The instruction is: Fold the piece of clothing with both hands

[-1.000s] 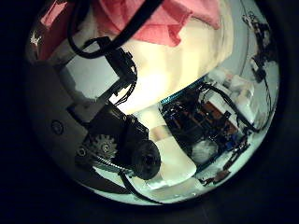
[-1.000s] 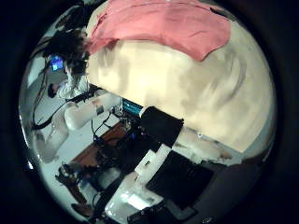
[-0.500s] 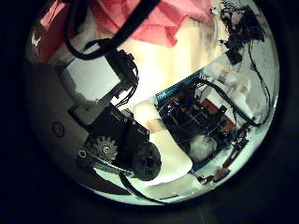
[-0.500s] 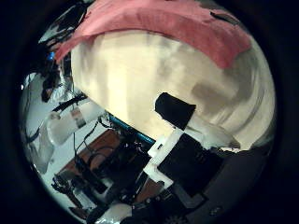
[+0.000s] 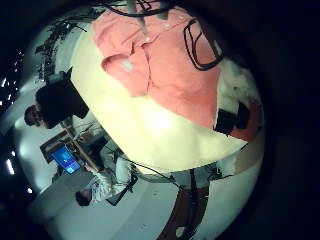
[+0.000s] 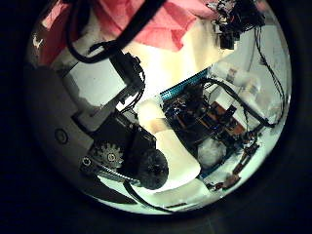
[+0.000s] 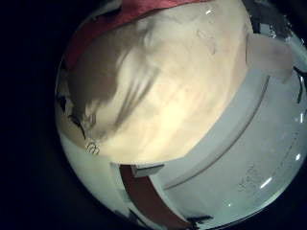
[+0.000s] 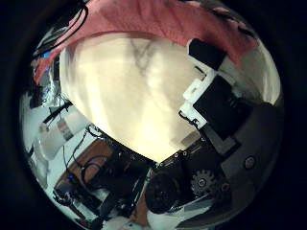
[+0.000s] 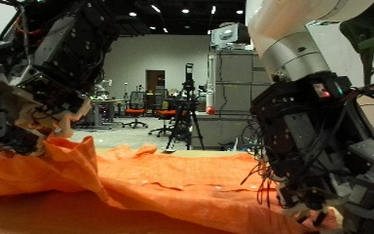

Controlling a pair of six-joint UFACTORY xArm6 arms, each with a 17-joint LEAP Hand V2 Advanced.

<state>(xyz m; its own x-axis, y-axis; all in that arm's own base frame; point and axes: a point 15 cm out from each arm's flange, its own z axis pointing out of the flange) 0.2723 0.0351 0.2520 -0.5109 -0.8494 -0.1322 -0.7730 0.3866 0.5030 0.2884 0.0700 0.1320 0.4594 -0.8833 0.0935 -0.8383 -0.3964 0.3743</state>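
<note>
An orange-pink garment point(image 9: 148, 185) lies spread across the tan table point(image 9: 31, 222). My left hand point(image 9: 38, 83) hangs over its raised edge, its lower fingers touching the cloth; whether they pinch it is hidden. The left little finger side palm view shows the garment point(image 5: 160, 60) flat, with a dark fingertip point(image 5: 230, 121) at its border. My right hand point(image 9: 317, 136) stands at the garment's other end, fingertips low at the hem. In the right thumb side palm view its fingers point(image 8: 216, 91) stretch out towards the garment point(image 8: 144, 19) over bare table point(image 8: 125, 96).
Behind the table stand office chairs, a tripod point(image 9: 185, 107) and a tall grey cabinet point(image 9: 233, 93). Racks of electronics point(image 6: 210, 117) sit beside the table's edge. A grey curved floor strip point(image 7: 221, 144) shows beyond the table point(image 7: 153, 86).
The right palm view has swung: the right hand's fingers now reach much closer to the garment's edge. The left thumb side view has barely shifted.
</note>
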